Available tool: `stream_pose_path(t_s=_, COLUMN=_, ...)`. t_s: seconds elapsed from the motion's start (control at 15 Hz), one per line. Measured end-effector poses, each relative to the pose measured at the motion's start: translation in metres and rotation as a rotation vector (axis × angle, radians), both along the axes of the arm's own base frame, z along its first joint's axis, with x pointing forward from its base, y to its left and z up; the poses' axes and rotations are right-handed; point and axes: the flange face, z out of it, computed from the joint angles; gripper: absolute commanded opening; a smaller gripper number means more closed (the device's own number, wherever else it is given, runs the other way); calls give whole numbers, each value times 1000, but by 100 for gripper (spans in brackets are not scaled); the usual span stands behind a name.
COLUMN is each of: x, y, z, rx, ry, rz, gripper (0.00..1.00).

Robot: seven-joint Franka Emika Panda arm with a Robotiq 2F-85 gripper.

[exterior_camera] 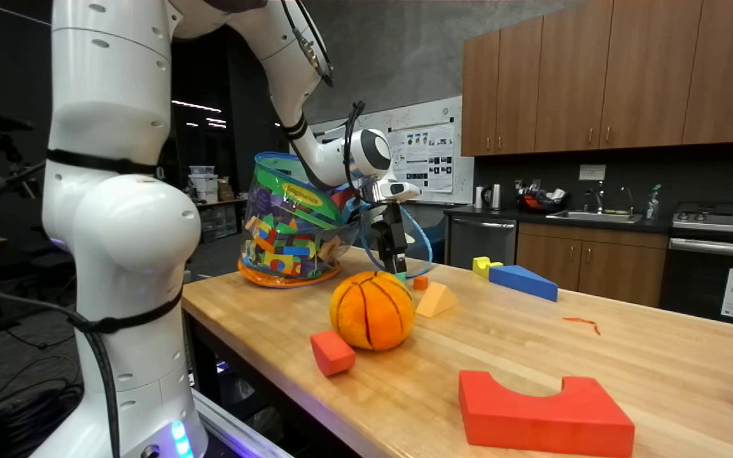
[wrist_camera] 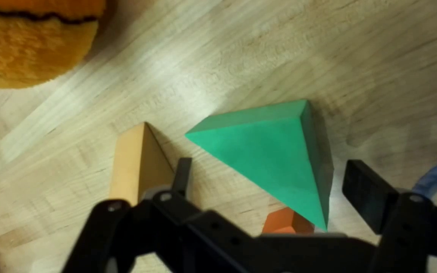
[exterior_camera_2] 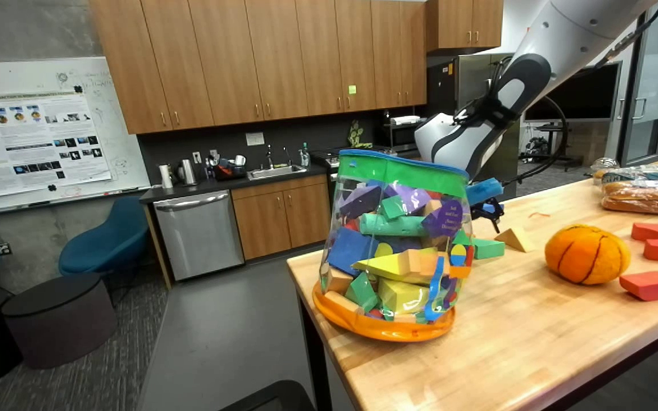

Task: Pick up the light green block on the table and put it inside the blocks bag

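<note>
At the wrist view's centre, the green block [wrist_camera: 268, 148] lies on the table [wrist_camera: 385, 87] beneath the spread, empty gripper [wrist_camera: 271, 170], which should descend straight and pinch evenly, avoiding the orange block [wrist_camera: 288, 222] at six o'clock and tan block [wrist_camera: 129, 167] at nine.

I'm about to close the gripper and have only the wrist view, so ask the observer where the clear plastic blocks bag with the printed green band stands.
Observer: At one end of the light-brown wooden table; both exterior views show the clear plastic blocks bag there.
Operator: The orange plush ball with black lines is cut off here. What sits beside it?
Observer: A chunky red block, in both exterior views.
Operator: Any blue block beyond my view?
Observer: Yes, an exterior view shows a long blue wedge-shaped block lying near the table's edge.
</note>
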Motion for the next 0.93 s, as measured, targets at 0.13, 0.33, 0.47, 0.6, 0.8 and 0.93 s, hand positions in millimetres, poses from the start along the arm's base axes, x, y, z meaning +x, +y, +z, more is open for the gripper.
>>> stream_pose_path(t_s=0.13, x=0, y=0, z=0, rx=0, ry=0, rz=1, gripper=100)
stream_pose_path(t_s=0.33, x=0, y=-1, z=-3, rx=2, ry=6, rz=0, gripper=100)
stream_pose_path(t_s=0.47, x=-1, y=-5, z=-8, rx=2, ry=17, rz=-4, gripper=100)
stream_pose_path(t_s=0.6, x=-1, y=-12, z=-16, rx=4, ry=30, rz=-10, gripper=100)
stream_pose_path(t_s=0.8, x=1, y=-23, z=-25, rx=13, ry=45, rz=-9, gripper=75)
stream_pose_path(t_s=0.93, x=1, y=-26, z=-25, rx=27, ry=46, rz=-9, gripper=70)
